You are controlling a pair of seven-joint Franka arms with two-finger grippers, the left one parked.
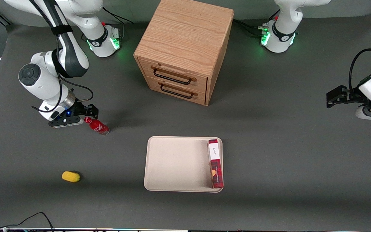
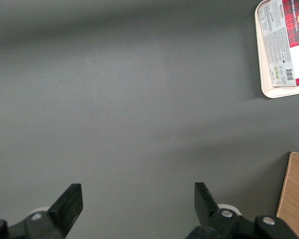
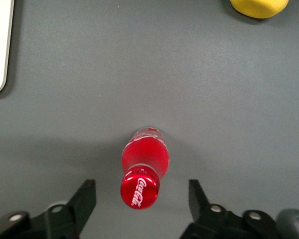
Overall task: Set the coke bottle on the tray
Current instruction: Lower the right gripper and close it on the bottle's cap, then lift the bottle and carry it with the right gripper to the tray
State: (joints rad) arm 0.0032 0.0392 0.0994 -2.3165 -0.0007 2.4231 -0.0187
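We see the claw (image 3: 139, 199) spread apart above the upright coke bottle (image 3: 143, 172), its cap between the fingers, the tray (image 1: 172, 164) well apart.

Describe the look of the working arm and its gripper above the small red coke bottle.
The working right arm has glossy white shells with dark grey joint sections, a round grey end cap, black cables strapped along it, and a green-lit base. Its gripper, by the small red coke bottle, is black with two flat, blunt black fingers, silver screws, and a blue light.
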